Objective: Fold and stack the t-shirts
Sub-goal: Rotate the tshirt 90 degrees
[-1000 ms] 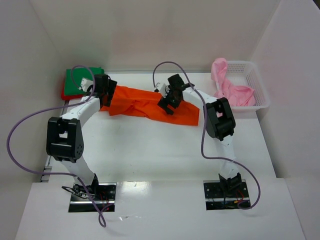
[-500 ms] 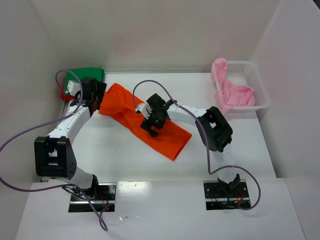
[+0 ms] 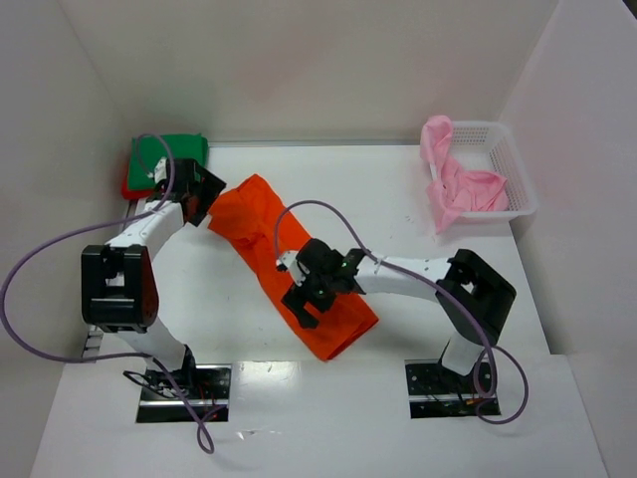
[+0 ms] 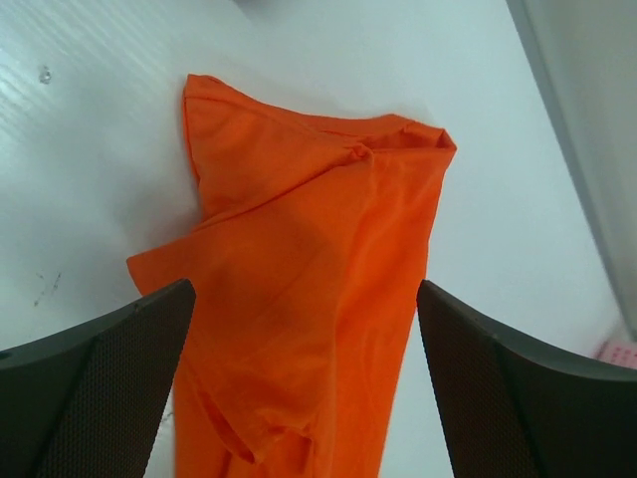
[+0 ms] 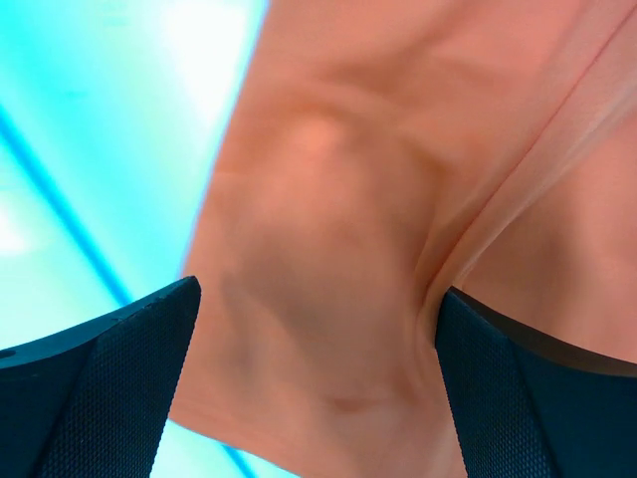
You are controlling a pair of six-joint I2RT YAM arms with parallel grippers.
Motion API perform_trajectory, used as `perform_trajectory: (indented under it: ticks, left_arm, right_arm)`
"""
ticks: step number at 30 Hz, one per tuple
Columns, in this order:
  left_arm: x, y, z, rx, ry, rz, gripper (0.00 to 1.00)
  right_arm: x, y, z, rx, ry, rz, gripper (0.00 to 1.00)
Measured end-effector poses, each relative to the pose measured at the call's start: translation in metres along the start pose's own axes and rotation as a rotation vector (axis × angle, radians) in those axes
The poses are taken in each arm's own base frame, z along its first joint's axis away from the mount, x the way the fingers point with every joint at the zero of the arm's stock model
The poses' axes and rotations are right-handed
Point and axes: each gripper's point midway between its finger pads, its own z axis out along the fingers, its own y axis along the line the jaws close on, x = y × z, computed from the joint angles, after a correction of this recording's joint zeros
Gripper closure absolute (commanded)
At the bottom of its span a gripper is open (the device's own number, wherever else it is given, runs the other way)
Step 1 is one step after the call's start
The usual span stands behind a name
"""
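The white table (image 3: pixel 518 299) is seen whole from above, but only a washed-out bluish strip of it is caught in the right wrist view. On it the orange tee (image 3: pixel 247 217) is laid out as a long, rumpled band, its long axis running diagonally from the far left toward the near middle. Its far end is broad and blunt, and its near end is drawn to a corner pointed at the arm bases. Part of its middle is hidden under the right arm, and how it is folded cannot be made out. In the left wrist view the orange tee (image 4: pixel 309 229) is cut off by the bottom edge. In the right wrist view it (image 5: pixel 338 219) is so close and overexposed that only pale, blurred folds are shown. The basket (image 3: pixel 515 171) is set at the far right edge, with the pink tee (image 3: pixel 460 184) bunched in it and spilling over its near left corner. At the far left corner the green tee (image 3: pixel 175 149) is stacked on the red tee (image 3: pixel 129 185), of which only a rim is shown. The left gripper (image 3: pixel 204 194) is held at the orange tee's far left end, its fingers (image 4: pixel 100 388) spread wide and nothing clamped. The right gripper (image 3: pixel 304 299) is held low over the band's near half, likewise spread wide. Whether the cloth is touched cannot be told.
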Motion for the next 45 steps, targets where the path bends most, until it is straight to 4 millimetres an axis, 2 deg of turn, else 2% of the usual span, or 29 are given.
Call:
perform_trajectory:
  ticks: [2,6,9,12,15,19,22,31,36,41,45]
  left_arm:
    - [0.005,0.0,0.004,0.01,0.025,0.033,0.0]
    - [0.018,0.007,0.024,-0.002,0.079,0.105,0.0]
    - [0.029,0.017,0.036,-0.025,0.109,0.136,0.0]
    - [0.041,0.025,0.05,-0.043,0.146,0.161,0.0]
    - [0.05,0.024,0.063,-0.048,0.171,0.177,0.0]
    - [0.055,-0.002,0.077,0.002,0.177,0.225,0.0]
    - [0.06,-0.021,0.085,0.034,0.179,0.267,0.0]
    - [0.076,-0.064,0.114,0.072,0.21,0.432,0.0]
    - [0.089,-0.109,0.133,0.125,0.217,0.546,0.0]
    - [0.112,-0.139,0.132,0.174,0.231,0.608,0.0]
    - [0.123,-0.146,0.128,0.196,0.256,0.628,0.0]
  right_arm:
    - [0.002,0.018,0.003,-0.025,-0.011,0.005,0.0]
    - [0.006,0.046,0.012,-0.066,-0.021,0.011,0.0]
    - [0.009,0.054,0.014,-0.075,-0.021,0.018,0.0]
    - [0.008,0.053,0.015,-0.068,-0.024,0.029,0.0]
    - [0.007,0.052,0.015,-0.059,-0.028,0.04,0.0]
    - [0.005,0.048,0.015,-0.033,-0.042,0.072,0.0]
    - [0.005,0.039,0.011,0.027,-0.054,0.091,0.0]
    - [0.005,0.014,0.005,0.181,-0.072,0.129,0.0]
    - [0.006,0.005,0.005,0.22,-0.079,0.182,0.0]
    - [0.017,-0.009,0.0,0.252,-0.08,0.257,0.0]
    - [0.026,-0.009,-0.004,0.238,-0.08,0.291,0.0]
